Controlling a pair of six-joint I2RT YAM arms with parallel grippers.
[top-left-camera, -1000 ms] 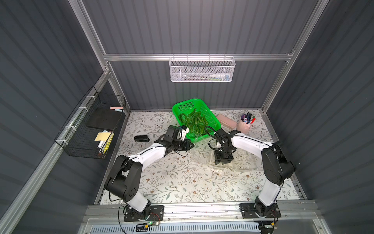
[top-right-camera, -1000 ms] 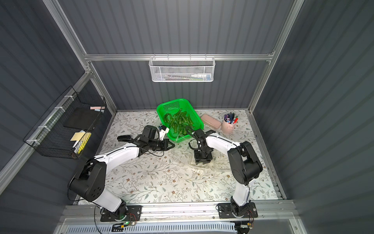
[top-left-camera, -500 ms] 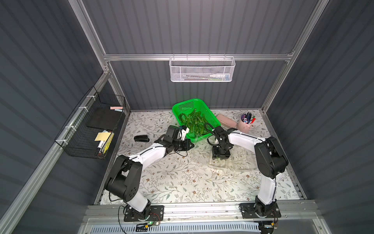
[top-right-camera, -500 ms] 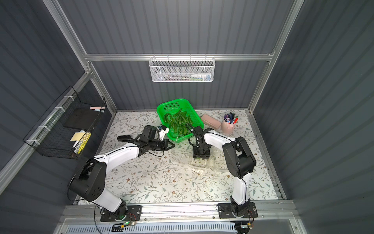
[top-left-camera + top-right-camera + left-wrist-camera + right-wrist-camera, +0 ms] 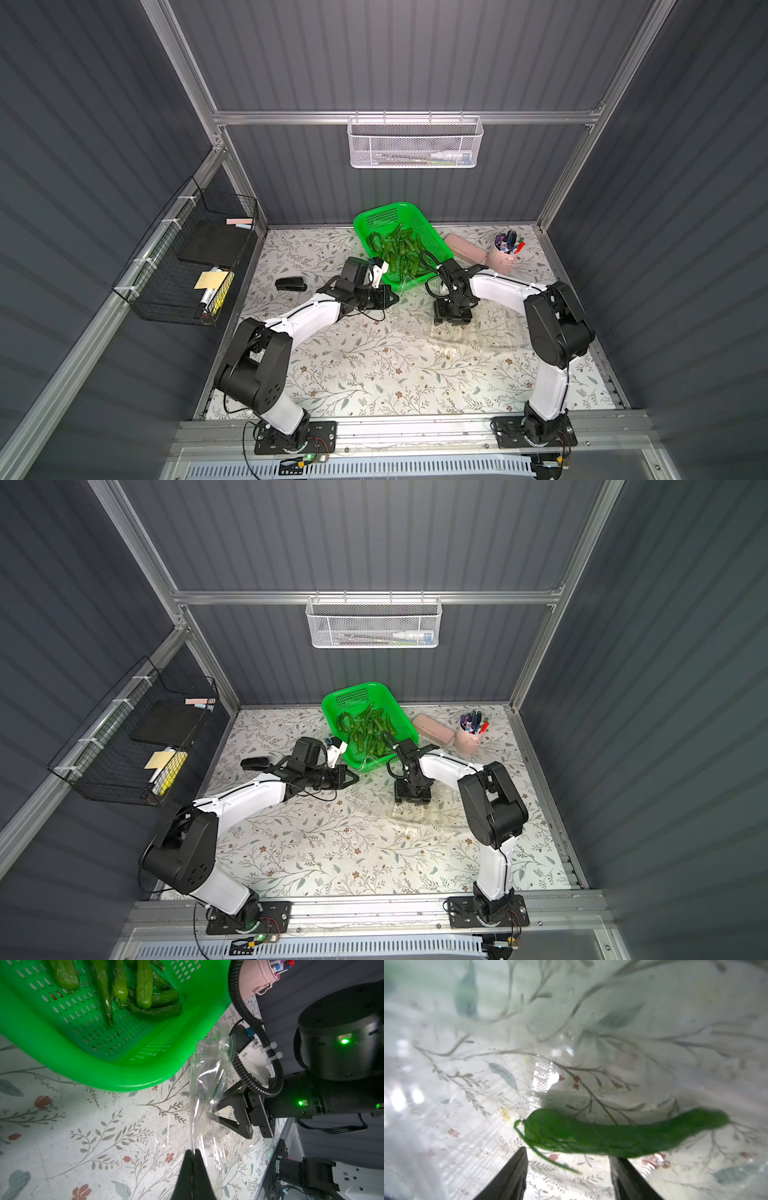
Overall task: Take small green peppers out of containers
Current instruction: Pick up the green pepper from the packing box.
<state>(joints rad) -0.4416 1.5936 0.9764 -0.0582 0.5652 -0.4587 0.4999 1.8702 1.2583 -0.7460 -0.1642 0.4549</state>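
The left hand [image 5: 192, 1152] is closed tight on a thin edge of the clear container [image 5: 205, 1088], pinching the film just beside the green basket [image 5: 104, 1076]. The right hand [image 5: 566, 1154] points down into that container with its jaws apart and nothing between them. One pepper [image 5: 612, 1136] lies crosswise on the ribbed clear floor just past the fingertips, its stem curling toward one finger. The other peppers [image 5: 399, 253] are heaped in the basket. In a top view the container [image 5: 478, 334] is spread flat on the tabletop [image 5: 353, 374], near the basket.

The likely trouble is the plastic. It is thin and crumpled, so jaws closing low could catch the floor of the pack along with the pepper and lift both. The left pinch holds only a sliver of film, which could slip free under that pull. The pepper is glossy and curved, so a grip near its end or on the stem alone may let it roll or squirt aside. The wrist view is blurred, so depth is hard to judge.
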